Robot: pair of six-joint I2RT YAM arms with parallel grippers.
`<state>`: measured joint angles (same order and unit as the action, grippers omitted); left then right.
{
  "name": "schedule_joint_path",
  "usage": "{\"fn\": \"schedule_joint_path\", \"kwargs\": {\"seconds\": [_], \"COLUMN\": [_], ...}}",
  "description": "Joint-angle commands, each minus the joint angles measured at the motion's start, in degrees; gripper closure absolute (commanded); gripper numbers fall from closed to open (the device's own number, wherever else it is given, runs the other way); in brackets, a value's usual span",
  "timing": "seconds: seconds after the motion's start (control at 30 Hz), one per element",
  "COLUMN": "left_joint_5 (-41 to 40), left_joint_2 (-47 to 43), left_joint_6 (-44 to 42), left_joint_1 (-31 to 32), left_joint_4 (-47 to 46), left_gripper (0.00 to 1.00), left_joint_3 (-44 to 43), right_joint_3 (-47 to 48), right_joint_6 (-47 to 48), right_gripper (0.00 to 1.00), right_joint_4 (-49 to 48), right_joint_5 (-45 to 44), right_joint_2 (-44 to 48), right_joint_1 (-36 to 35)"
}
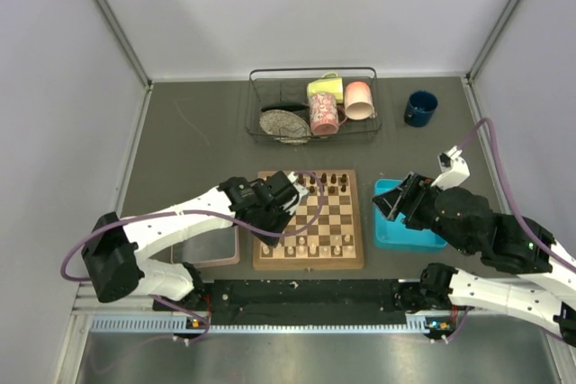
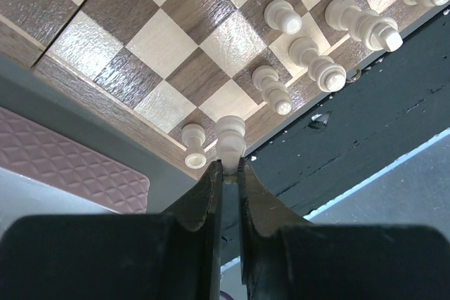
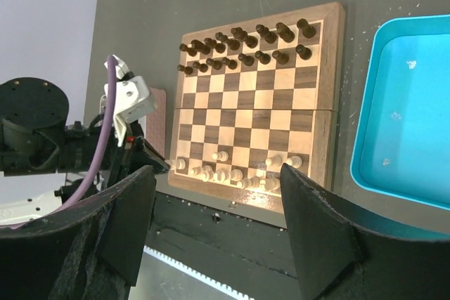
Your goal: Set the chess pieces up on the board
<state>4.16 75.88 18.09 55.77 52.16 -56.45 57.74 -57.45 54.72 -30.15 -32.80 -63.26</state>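
left claw [image 2: 229,173] clamped on a pale piece [image 2: 230,133] at the board [image 2: 176,40] corner; second pale piece [image 2: 193,147] just beside its tips. right claw [image 3: 216,173] stands apart.

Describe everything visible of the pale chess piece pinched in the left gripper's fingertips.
The pale cream turned wooden chess piece looks like smooth light wood, with a wide round base and narrower waist. Its top is hidden between the black fingers of the left gripper, shut on it. It is held upright next to the corner square of the square wooden chessboard, by the tan border. A small cream rook stands close beside it; whether they touch cannot be told. Which piece it is cannot be told.
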Motion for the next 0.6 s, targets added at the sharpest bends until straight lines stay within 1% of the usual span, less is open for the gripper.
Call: {"fn": "schedule_joint_path", "kwargs": {"seconds": [0.0, 0.57], "left_joint_5": [0.8, 0.5], "left_joint_2": [0.9, 3.1], "left_joint_6": [0.4, 0.5], "left_joint_1": [1.0, 1.3], "left_joint_4": [-2.4, -4.6], "left_gripper": [1.0, 1.0], "left_joint_3": [0.6, 2.9], "right_joint_3": [0.1, 0.2], "right_joint_6": [-0.7, -1.3], "right_gripper": [0.3, 0.29], "right_joint_4": [0.7, 1.3], "right_joint_5": [-1.5, -1.9], "right_joint_2": [0.7, 0.9], "right_joint_1": [-0.3, -0.2]}}
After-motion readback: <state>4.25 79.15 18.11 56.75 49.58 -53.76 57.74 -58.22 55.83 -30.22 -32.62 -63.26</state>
